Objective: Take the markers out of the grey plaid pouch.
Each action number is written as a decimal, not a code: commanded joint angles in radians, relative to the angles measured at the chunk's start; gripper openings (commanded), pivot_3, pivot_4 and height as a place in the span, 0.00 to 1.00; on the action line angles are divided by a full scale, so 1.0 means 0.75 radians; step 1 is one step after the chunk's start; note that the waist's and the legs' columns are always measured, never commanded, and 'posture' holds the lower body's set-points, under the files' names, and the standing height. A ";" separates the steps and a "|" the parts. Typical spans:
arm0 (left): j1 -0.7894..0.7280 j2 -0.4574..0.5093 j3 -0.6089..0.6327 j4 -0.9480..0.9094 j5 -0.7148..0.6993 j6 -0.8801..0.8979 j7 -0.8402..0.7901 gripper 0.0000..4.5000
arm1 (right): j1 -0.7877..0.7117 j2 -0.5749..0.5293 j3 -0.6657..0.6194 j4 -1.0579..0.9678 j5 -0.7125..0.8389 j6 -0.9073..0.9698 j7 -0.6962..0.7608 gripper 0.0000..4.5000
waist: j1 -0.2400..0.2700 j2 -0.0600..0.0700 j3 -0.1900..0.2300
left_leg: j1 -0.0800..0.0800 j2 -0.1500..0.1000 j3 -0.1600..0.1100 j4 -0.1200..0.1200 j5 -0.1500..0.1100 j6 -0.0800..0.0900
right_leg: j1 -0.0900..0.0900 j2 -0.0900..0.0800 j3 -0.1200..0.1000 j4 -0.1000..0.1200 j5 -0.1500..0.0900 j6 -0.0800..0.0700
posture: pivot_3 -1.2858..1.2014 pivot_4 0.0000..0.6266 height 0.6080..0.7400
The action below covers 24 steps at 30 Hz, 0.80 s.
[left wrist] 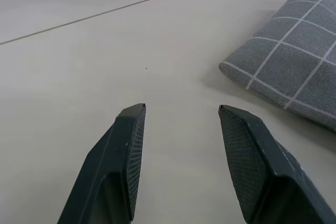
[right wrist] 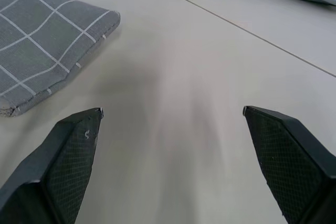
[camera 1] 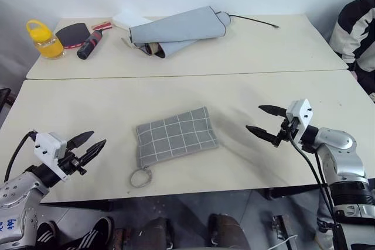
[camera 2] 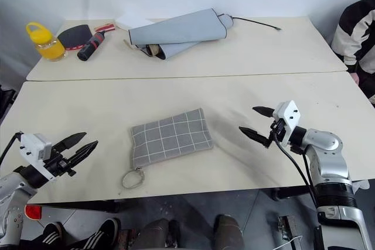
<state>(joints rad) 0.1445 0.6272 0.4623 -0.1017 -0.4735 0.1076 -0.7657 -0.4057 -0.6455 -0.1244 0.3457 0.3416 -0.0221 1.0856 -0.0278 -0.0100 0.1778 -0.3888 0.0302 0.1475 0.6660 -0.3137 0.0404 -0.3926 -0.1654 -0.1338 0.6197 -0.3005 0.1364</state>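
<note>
We see bare table [camera 1: 88, 106] on both sides of the grey plaid pouch [camera 1: 176, 135] — nothing lies between it and either spread-fingered gripper, left [camera 1: 89, 145] or right [camera 1: 265, 122]. Clutter sits well back — folded grey fabric [camera 1: 179, 30], paddle [camera 1: 79, 35], yellow jar [camera 1: 44, 40].

The grey plaid pouch [camera 1: 176, 135] is laid flat on the near table [camera 1: 88, 109], between the left gripper [camera 1: 91, 142] and right gripper [camera 1: 261, 121], touched by neither.
</note>
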 commanded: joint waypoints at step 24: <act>0.038 -0.024 -0.123 0.017 0.291 -0.515 -0.027 0.52 | -0.165 0.458 0.328 -0.303 -0.164 0.132 -0.353 0.00 | 0.000 0.001 0.000 | -0.001 0.000 0.000 -0.001 -0.002 -0.001 | -0.002 -0.001 -0.001 0.001 0.000 -0.001 | 0.52 0.24 1.00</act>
<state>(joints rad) 0.1680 0.6091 0.3742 -0.0802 -0.2759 -0.2285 -0.7868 -0.5116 -0.3082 0.1147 0.1031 0.2466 0.1071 0.8420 -0.0275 -0.0094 0.1775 -0.3894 0.0298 0.1473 0.6651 -0.3150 0.0400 -0.3944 -0.1660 -0.1344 0.6205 -0.3006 0.1355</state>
